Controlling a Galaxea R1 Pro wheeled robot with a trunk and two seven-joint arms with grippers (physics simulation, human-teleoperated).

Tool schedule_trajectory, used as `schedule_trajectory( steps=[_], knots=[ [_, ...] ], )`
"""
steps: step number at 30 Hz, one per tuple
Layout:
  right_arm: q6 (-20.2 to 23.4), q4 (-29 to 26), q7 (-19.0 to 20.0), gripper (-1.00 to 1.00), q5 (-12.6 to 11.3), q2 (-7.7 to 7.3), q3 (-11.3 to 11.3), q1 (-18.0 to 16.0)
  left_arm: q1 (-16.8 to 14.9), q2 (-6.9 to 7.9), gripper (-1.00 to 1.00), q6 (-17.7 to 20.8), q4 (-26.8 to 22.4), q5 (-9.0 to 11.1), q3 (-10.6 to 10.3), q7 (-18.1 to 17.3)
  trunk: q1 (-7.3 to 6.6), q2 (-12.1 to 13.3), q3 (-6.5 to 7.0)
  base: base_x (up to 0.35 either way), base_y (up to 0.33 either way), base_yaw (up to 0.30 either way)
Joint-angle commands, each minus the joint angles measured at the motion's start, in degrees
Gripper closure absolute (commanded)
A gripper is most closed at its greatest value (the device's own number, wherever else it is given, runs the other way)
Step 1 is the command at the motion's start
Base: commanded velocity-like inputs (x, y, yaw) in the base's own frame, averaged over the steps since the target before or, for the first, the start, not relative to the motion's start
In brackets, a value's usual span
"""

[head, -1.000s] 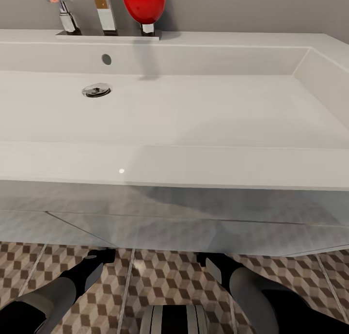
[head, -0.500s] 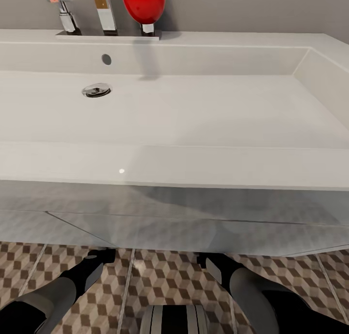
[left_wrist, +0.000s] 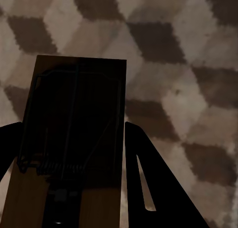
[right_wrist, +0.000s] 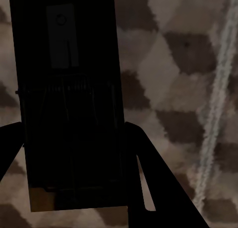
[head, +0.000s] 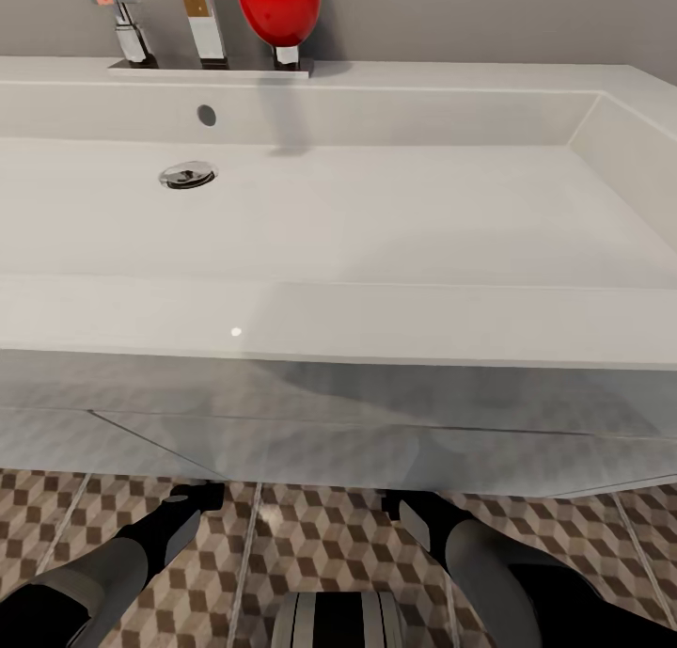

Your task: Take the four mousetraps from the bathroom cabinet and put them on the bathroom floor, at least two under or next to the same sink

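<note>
- Two mousetraps, one per gripper: the left gripper (left_wrist: 74, 178) is clamped on a tan-board mousetrap (left_wrist: 74, 138); the right gripper (right_wrist: 72, 173) is clamped on a second mousetrap in shadow (right_wrist: 67, 104).
- Both traps hang over the bathroom floor (head: 320, 545), cube-patterned, at the foot of the white vanity (head: 376, 441).
- Bathroom sink (head: 376, 215): wide, white, drain near its left end.
- Chrome faucet (head: 127, 27) and red object (head: 277, 4) on the sink's back edge.
</note>
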Motion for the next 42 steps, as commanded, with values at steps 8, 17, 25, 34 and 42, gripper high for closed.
schedule_trajectory(
  steps=[8,17,25,34,42],
  knots=[
    [0.4,-0.4,-0.1,1.0,0.4,0.04,-0.4,-3.8,0.0,0.04,1.0,0.3,-0.1,0.3,-0.5,0.3,-0.02,0.0,-0.02,0.0,0.0,0.0],
    [0.4,-0.4,-0.1,1.0,0.4,0.04,-0.4,-3.8,0.0,0.04,1.0,0.3,-0.1,0.3,-0.5,0.3,-0.02,0.0,-0.02,0.0,0.0,0.0],
    [0.4,-0.4,-0.1,1.0,0.4,0.04,-0.4,-3.8,0.0,0.04,1.0,0.3,-0.1,0.3,-0.5,0.3,-0.02,0.0,-0.22,0.0,0.0,0.0],
    [0.4,-0.4,-0.1,1.0,0.4,0.04,-0.4,-3.8,0.0,0.04,1.0,0.3,-0.1,0.3,-0.5,0.3,-0.02,0.0,-0.43,0.0,0.0,0.0],
    [0.4,-0.5,-0.1,1.0,0.4,0.04,-0.4,-3.8,0.0,0.04,1.0,0.3,-0.1,0.3,-0.5,0.3,-0.02,0.0,-0.92,0.0,0.0,0.0]
  ],
)
